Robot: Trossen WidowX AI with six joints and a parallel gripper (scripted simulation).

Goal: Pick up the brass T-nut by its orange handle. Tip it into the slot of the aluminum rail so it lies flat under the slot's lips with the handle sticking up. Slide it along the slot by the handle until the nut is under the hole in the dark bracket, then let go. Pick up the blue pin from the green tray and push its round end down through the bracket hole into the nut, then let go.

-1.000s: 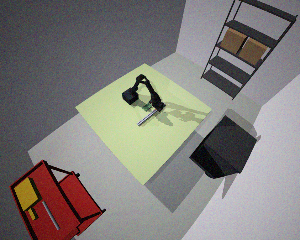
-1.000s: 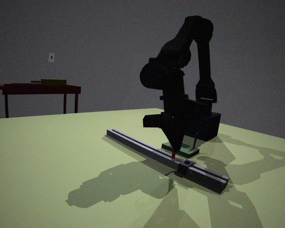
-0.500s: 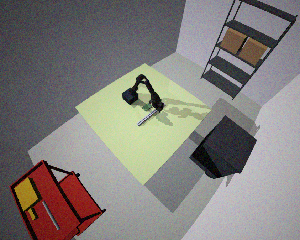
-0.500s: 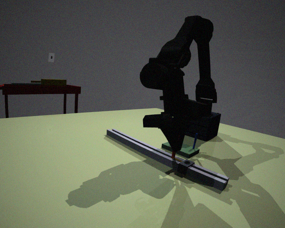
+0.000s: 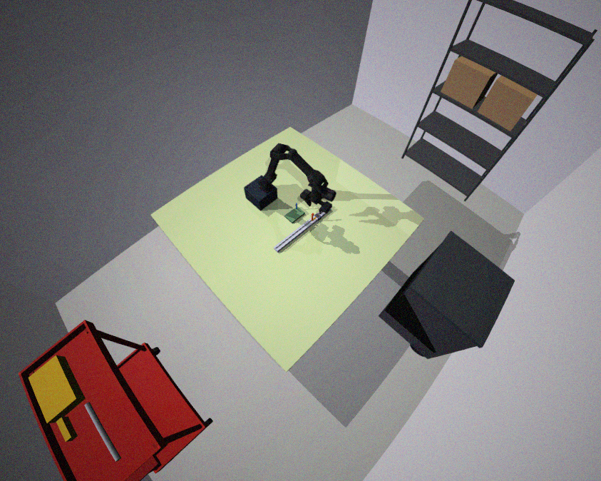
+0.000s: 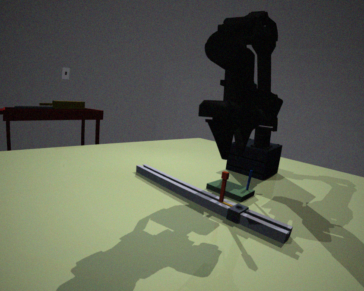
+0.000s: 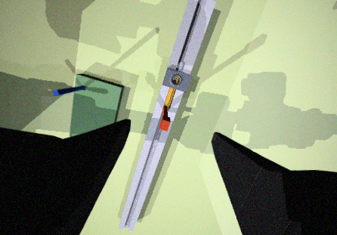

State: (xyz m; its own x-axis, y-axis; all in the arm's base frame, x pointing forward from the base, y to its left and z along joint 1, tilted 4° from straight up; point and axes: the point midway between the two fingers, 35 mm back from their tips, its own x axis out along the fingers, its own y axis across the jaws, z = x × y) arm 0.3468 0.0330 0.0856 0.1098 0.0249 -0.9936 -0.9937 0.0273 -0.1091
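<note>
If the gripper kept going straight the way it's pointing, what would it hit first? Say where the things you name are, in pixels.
Probably the orange handle (image 5: 313,216) (image 6: 223,187) (image 7: 165,125), entering between the open gripper's (image 7: 171,128) fingers; whether a fingertip meets the rail (image 5: 295,235) (image 6: 182,188) (image 7: 147,170) first is unclear.

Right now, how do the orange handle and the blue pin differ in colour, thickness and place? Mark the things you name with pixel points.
The orange handle (image 6: 223,187) (image 7: 165,125) rises from the rail's slot; the blue pin (image 6: 249,179) (image 7: 69,91) stands in the green tray (image 6: 216,184) (image 7: 95,111).
The handle is thicker, with a block-like top; the pin is thinner, without such a block.
Both stick up, outside the pincer (image 6: 233,155) (image 7: 172,131).
</note>
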